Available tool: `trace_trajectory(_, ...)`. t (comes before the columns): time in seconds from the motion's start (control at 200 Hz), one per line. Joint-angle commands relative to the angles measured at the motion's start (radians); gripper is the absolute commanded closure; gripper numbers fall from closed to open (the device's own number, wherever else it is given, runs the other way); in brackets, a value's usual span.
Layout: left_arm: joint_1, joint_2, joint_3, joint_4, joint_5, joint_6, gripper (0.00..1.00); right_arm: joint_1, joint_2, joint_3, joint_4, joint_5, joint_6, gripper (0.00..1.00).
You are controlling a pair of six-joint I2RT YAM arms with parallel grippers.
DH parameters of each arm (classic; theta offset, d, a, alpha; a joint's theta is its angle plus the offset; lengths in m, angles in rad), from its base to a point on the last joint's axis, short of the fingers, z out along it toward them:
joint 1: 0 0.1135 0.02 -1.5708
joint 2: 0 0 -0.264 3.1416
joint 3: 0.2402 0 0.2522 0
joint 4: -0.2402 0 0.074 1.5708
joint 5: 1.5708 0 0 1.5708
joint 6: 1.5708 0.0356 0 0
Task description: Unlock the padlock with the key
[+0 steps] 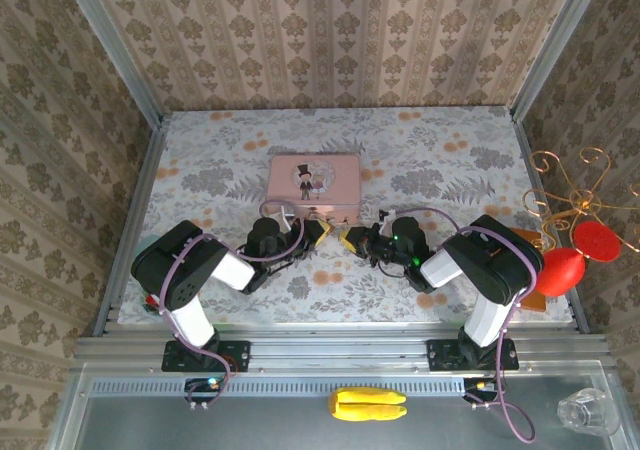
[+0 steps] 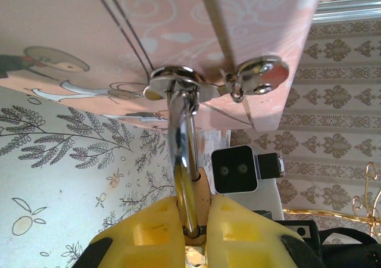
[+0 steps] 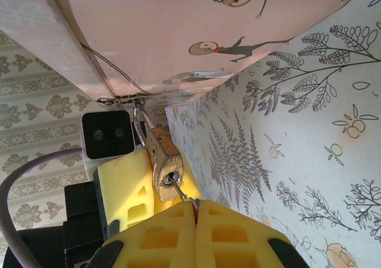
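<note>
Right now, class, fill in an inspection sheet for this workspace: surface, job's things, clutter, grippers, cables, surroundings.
Surface: table under a floral cloth.
Job's things: padlock, shackle through the clasp of the pink tin; key, tip at the keyhole.
Clutter: gold wire stand and red ornaments at the right edge; yellow object and clear cup on the near ledge.
Grippers: left gripper shut on the padlock; right gripper shut on the key.
Cables: purple cable looping beside the left gripper.
Surroundings: wallpapered walls on three sides.
</note>
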Motion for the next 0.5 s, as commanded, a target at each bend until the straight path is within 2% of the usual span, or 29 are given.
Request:
trace_trajectory(0.0,-0.031,-0.008,0.045,0.113,0.085,0.029,1.0,0.0,-0.044,0.021,0.031,-0.029,-0.023,1.0)
trace_trajectory(0.215,-0.061,-0.007,0.052,0.111,0.081,0.031,1.0,-0.003,-0.059,0.061,-0.038,-0.03,-0.054,1.0)
trace_trajectory(0.495,-0.073,-0.011,0.043,0.112,0.073,0.03,1.0,-0.048,-0.022,0.068,-0.011,-0.046,-0.048,1.0)
